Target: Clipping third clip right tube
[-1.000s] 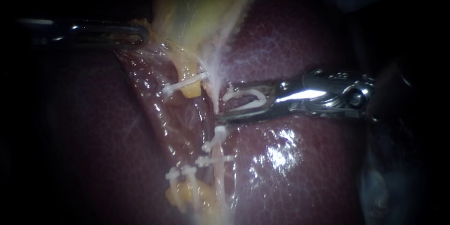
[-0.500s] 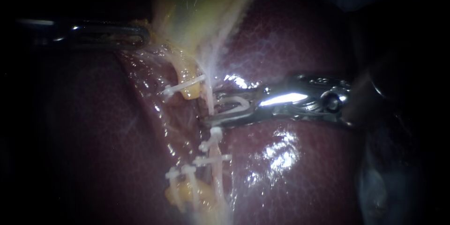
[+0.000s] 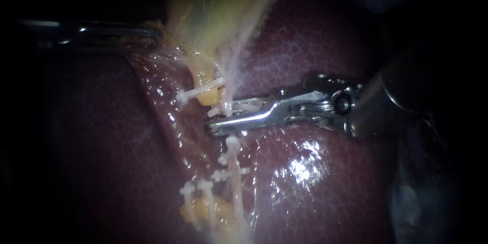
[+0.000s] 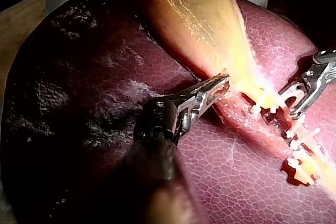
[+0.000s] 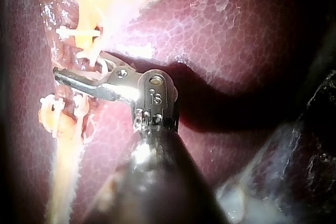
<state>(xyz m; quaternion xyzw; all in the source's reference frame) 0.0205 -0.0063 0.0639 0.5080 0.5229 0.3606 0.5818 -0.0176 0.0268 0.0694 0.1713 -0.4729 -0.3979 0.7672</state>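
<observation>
- Reaching in from the right, the slender steel right instrument [image 3: 217, 120] lies crosswise over the pale whitish right tube [image 3: 235, 162], which runs from far to near down the middle of the scene.
- Its jaws straddle that tube, one on its far side and one on its near side, with their tips just past it to the left. They stand narrowly apart, pressed on a white plastic clip [image 3: 243, 105] that has the tube inside it.
- The tube looks thin, stringy and wet. Two white fastened clips [image 3: 231, 173] cross it on the near side, just beside the jaws.
- The left instrument [image 3: 151, 38], far left and well apart, has its jaws closed on the edge of the yellowish gallbladder [image 3: 213, 10], holding it taut.
- Dark red glossy liver [image 3: 315, 183] lies beneath. The squeeze seems nearly finished, though I cannot tell whether the clip has latched.
</observation>
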